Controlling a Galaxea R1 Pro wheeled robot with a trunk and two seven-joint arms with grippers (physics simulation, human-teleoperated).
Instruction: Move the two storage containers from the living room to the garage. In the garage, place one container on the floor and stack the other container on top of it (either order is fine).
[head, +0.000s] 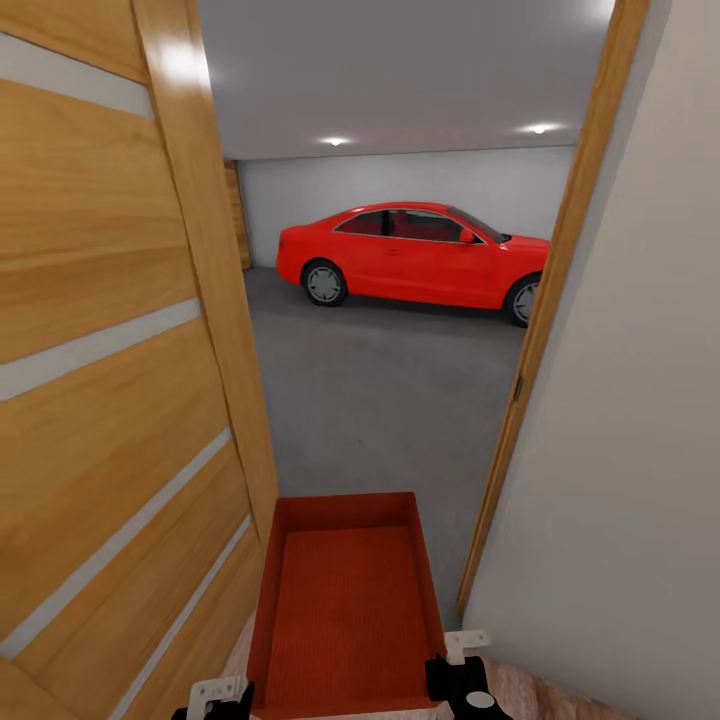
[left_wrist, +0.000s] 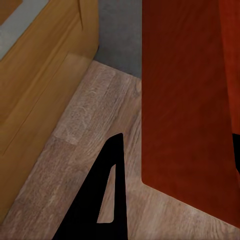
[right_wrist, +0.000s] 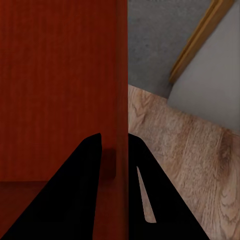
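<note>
We are at the transport step: the garage (head: 400, 200) lies ahead through the doorway. Next, advance straight onto its floor (head: 380, 390). The open door (head: 110, 350) and right wall (head: 620, 450) flank the storage container (head: 350, 600). Right gripper (right_wrist: 116, 165) pinches its wall; the left gripper (left_wrist: 107, 200) state we cannot tell.

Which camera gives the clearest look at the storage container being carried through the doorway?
The head view: the storage container shows whole from above, open top, ribbed bottom and all four walls, in front of the grey garage floor. The left wrist view gives just a flat outer wall; the right wrist view shows one wall pinched by the right gripper.
</note>
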